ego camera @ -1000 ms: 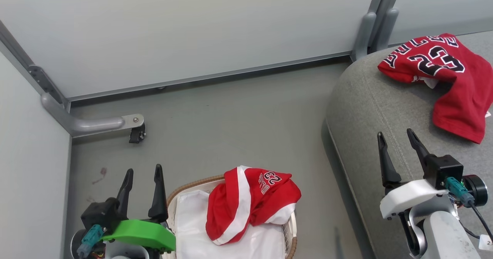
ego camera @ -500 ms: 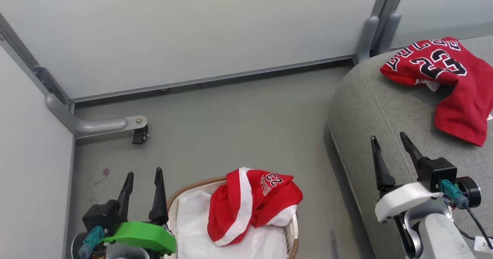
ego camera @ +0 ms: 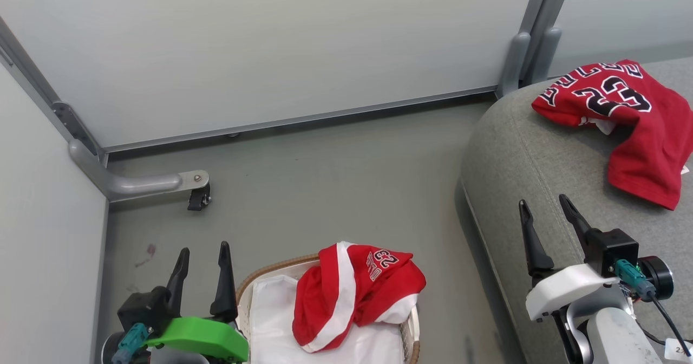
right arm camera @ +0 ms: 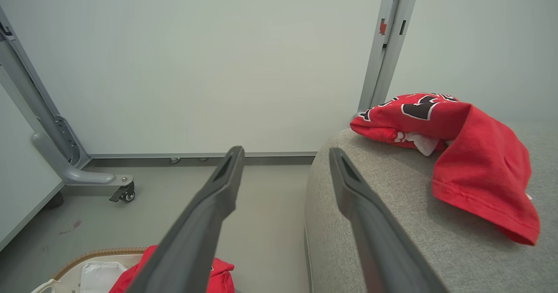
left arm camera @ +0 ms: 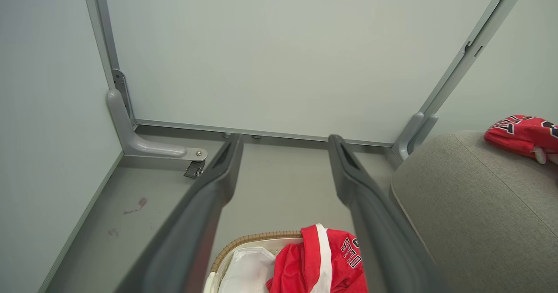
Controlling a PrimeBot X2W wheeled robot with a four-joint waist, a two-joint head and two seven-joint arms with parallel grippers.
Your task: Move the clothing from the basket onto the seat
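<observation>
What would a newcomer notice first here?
The bright red number 23 jersey sprawled on the grey sofa at the right stands out first. A second red garment sits heaped in the white basket beside the left end effector; the right end effector hangs over the sofa's edge, both open and empty.

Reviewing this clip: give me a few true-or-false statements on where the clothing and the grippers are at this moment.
1. A red jersey lies on the grey sofa. True.
2. The left gripper is open, beside the laundry basket. True.
3. The laundry basket holds no clothing. False: a red garment lies in it, on the white liner.
4. The right gripper is shut on a jersey. False: it is open and empty, by the sofa's edge.
</observation>
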